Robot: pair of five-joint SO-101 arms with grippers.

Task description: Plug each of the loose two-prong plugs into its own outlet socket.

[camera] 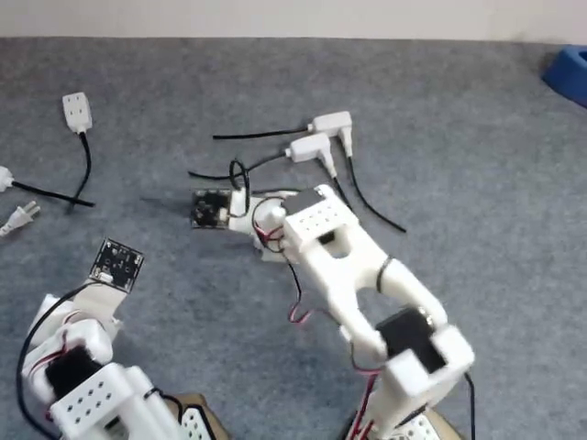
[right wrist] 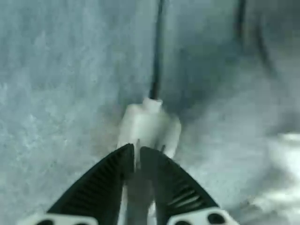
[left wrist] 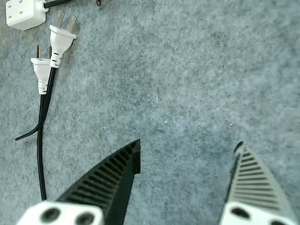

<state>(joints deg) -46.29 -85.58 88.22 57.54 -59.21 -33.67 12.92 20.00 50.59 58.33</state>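
Note:
My right gripper (right wrist: 137, 149) is shut at the slotted face of a white outlet socket (right wrist: 149, 123), whose black cable (right wrist: 157, 51) runs away over the grey carpet. The right arm (camera: 339, 266) stretches to the middle of the carpet. Just beyond it lie two white outlet sockets (camera: 330, 122) (camera: 309, 147) on black cords. My left gripper (left wrist: 188, 144) hangs open over bare carpet. Two loose white plugs (left wrist: 62, 35) (left wrist: 41, 68) lie side by side near a fourth white socket (left wrist: 22, 11). From above, that socket (camera: 76, 110) and those plugs (camera: 18, 218) sit at the far left.
A blue object (camera: 569, 73) sits at the far right edge. Black cords (camera: 87, 165) trail across the left of the carpet, and another cord (camera: 367, 206) curves beside the right arm. The left arm (camera: 73, 367) stands at the near left.

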